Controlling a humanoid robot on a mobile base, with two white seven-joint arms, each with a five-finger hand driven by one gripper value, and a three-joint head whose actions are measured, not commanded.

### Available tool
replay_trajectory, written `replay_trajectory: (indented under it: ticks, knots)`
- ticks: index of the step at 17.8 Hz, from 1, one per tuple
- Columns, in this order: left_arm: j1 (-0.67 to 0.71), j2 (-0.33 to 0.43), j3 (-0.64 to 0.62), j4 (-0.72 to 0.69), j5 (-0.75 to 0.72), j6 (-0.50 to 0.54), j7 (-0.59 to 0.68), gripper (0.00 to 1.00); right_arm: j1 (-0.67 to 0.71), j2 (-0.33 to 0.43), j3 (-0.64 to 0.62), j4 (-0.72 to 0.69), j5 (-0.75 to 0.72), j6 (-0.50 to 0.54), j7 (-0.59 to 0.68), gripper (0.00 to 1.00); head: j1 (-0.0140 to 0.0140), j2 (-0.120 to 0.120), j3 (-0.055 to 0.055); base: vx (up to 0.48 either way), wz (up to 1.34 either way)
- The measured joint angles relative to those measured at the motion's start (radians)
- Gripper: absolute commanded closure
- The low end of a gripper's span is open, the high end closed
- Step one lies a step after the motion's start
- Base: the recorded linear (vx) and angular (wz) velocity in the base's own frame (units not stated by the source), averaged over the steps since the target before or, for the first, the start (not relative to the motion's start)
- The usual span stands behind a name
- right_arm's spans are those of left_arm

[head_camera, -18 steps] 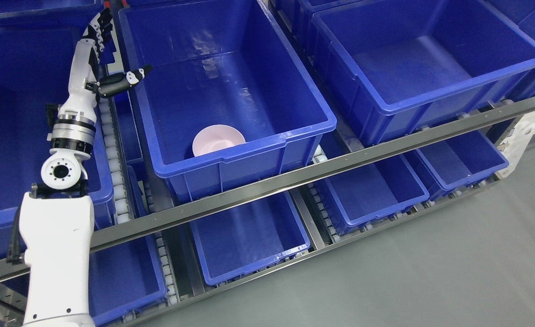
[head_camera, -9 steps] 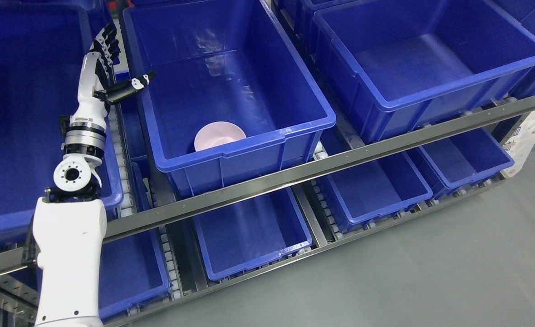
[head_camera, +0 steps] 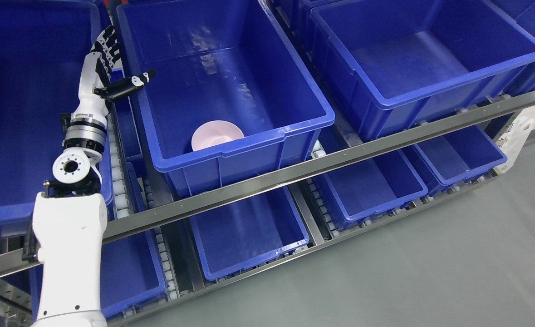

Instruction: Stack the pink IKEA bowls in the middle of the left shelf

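A pink bowl (head_camera: 216, 134) sits upright in the near left corner of the middle blue bin (head_camera: 231, 150) on the upper shelf level. My left hand (head_camera: 113, 68) is raised over the gap between that bin and the left bin (head_camera: 4, 213), above the middle bin's left rim. Its fingers (head_camera: 106, 43) are spread and the thumb points right; it holds nothing. The bowl lies well below and to the right of the hand. My right arm does not show.
A large blue bin (head_camera: 430, 86) stands to the right on the same level. Smaller blue bins (head_camera: 249, 254) (head_camera: 376, 200) (head_camera: 462, 159) sit on the lower level behind a metal rail (head_camera: 321, 165). White roller tracks (head_camera: 117, 181) run between the bins. Grey floor (head_camera: 430, 272) lies at lower right.
The camera has shifted, so the whole scene has moved slightly. Against the bins, my left hand has drifted a little right toward the middle bin's rim and stays open. The bowl has not moved.
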Motion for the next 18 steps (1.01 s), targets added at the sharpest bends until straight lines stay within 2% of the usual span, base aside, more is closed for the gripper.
replay_trajectory:
  ticks: [4,18]
  knots:
    - [-0.04,0.004,0.01,0.0,-0.001,0.025,-0.003,0.02,0.0,0.0,0.0,0.0,0.0,0.0,0.002,0.0,0.0,0.0,0.0,0.0,0.0]
    - [-0.187,0.051,0.023,0.077,-0.001,0.012,-0.004,0.02,0.0,0.0,0.0,0.0,0.0,0.0,0.003,0.0,0.0,0.0,0.0,0.001,0.01]
